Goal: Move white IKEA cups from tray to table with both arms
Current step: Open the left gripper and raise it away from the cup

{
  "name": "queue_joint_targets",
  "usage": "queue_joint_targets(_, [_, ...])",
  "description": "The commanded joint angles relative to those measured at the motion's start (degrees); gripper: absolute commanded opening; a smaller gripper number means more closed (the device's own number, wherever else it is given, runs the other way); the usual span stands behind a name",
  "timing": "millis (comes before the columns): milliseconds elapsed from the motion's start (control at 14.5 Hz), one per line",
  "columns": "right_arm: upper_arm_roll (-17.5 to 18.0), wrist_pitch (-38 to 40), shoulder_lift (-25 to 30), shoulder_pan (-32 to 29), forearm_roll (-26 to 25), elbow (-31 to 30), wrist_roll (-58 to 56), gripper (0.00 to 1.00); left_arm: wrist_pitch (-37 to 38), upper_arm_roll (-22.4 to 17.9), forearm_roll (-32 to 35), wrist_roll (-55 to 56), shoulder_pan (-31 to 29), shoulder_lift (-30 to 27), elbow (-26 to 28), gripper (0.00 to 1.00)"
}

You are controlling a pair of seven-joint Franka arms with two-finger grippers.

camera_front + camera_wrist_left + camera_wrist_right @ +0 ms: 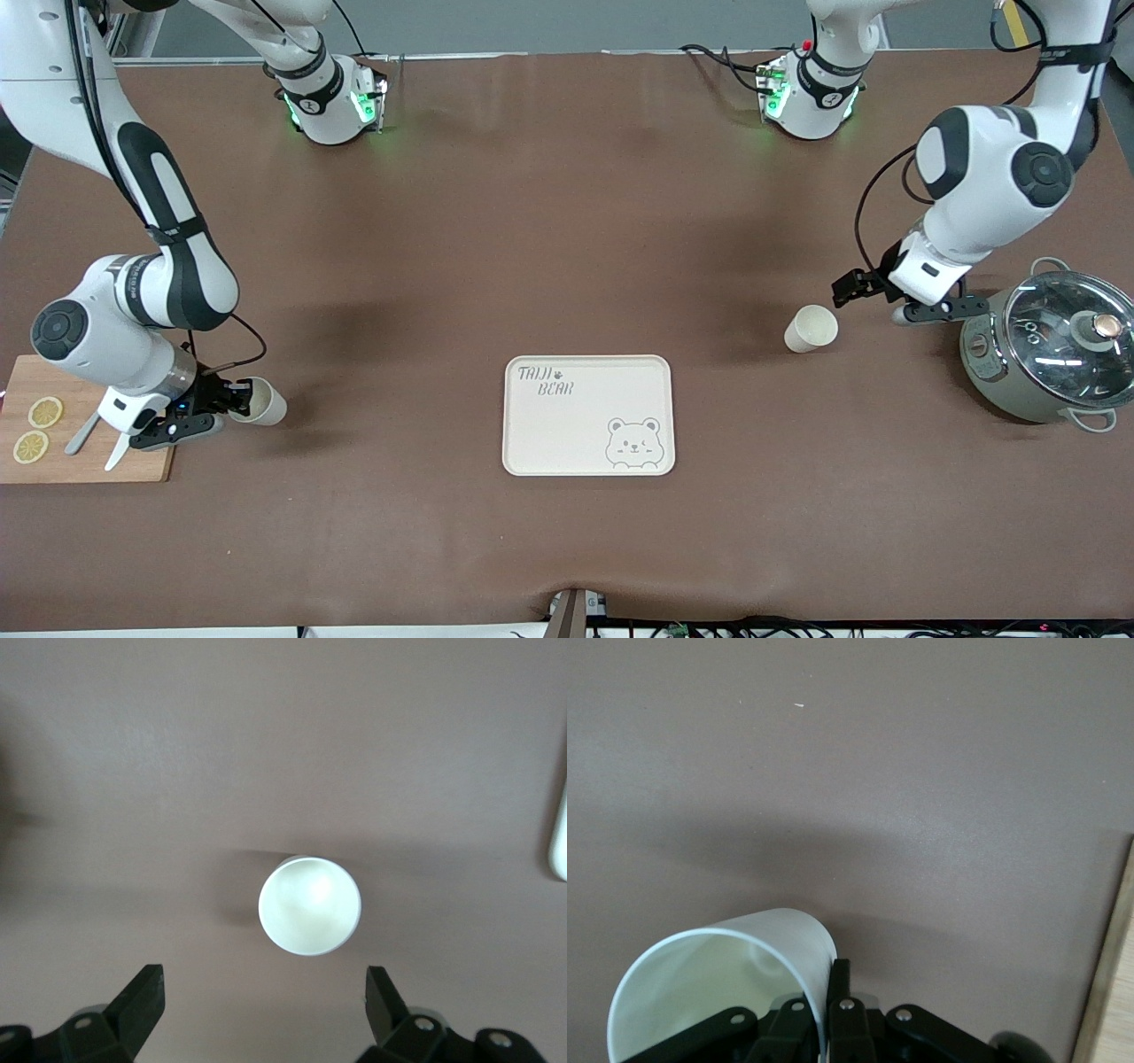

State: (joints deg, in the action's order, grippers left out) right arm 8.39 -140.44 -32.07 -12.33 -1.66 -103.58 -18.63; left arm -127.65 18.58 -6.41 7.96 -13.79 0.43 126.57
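Cream, bear-printed tray (588,416) at lower centre of my front view is bare: one plain white cup (810,328) stands on the brown desk (567,221) mid-right, freed by my wide-open left end effector (873,297), while my right end effector (226,412) at lower left pinches the other white cup's (260,400) rim, unreleased.

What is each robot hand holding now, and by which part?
The right hand pinches the rim wall of one small off-white tapered cup. The left hand is open, holding nothing; the other cup stands free.
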Motion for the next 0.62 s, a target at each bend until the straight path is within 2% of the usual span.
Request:
queue_joint_targets(0, [1.2, -1.9, -0.5, -1.3, -0.9, -0.7, -0.4, 0.0, 11.1, -0.7, -0.6, 1.2, 1.1, 0.9, -10.7, 1.0])
queue_joint_targets(69, [1.2, -2.9, -1.2, -1.3, -0.9, -0.7, -0.4, 0.0, 13.3, -4.0, -0.5, 0.5, 4.2, 0.9, -13.4, 1.0])
queue_joint_targets(207, [1.3, -4.4, -2.0, -1.3, -0.9, -0.7, -0.4, 0.0, 16.3, -16.1, -0.5, -0.2, 15.2, 0.9, -18.3, 1.0])
queue_joint_targets(277, [1.2, -4.6, -2.1, -1.2, -0.9, -0.7, -0.4, 0.0, 18.3, -19.0, -0.5, -0.5, 18.0, 1.1, -20.9, 1.0])
queue_joint_targets(484, [1.2, -4.6, -2.1, -1.1, -0.9, -0.7, -0.4, 0.0, 22.2, -18.8, 2.1, -2.4, 18.5, 1.8, -27.7, 1.0])
queue_joint_targets(553, [1.2, -4.6, -2.2, -1.0, -0.9, -0.6, -0.4, 0.2, 23.8, -18.7, 2.9, -2.9, 18.8, 1.8, -29.4, 1.0])
